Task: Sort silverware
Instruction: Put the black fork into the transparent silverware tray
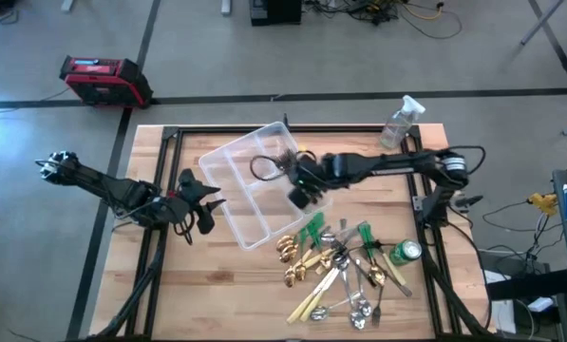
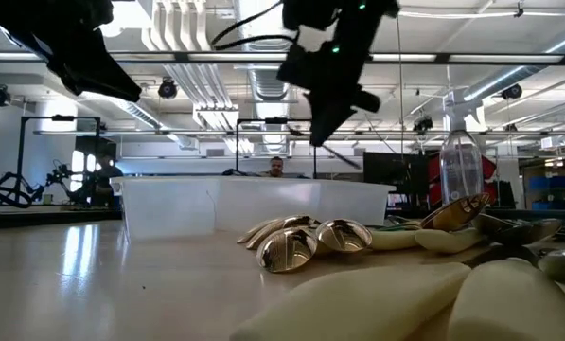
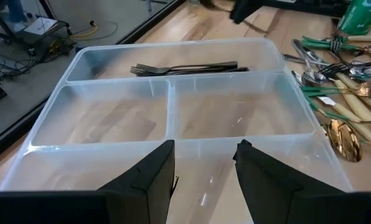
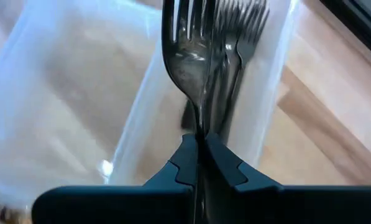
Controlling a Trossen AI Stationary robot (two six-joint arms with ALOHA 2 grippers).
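Note:
A clear divided tray (image 1: 237,180) sits mid-table, with several dark forks (image 3: 185,67) lying in its far compartment. My right gripper (image 4: 201,140) hangs above the tray's right part (image 1: 300,190), shut on one more dark fork (image 4: 185,62). The rest of the silverware (image 1: 345,271), gold and silver spoons with green and cream handles, lies in a heap on the wood near the right front. My left gripper (image 3: 204,149) waits open at the tray's left edge (image 1: 210,201), with nothing between its fingers. My right gripper pinches the dark fork's handle just behind its neck (image 4: 201,124) between the two fingers. The fork runs on along the fingers, its tines pointing away from them. The fingers slant down from above, and the fork hangs clear over the compartment that holds the other forks.
A green can (image 1: 404,251) stands at the right of the heap. A clear spray bottle (image 1: 400,123) stands at the far right corner. Black frame rails (image 1: 425,190) run along the table's sides. Bare wood (image 1: 217,285) shows at the near left.

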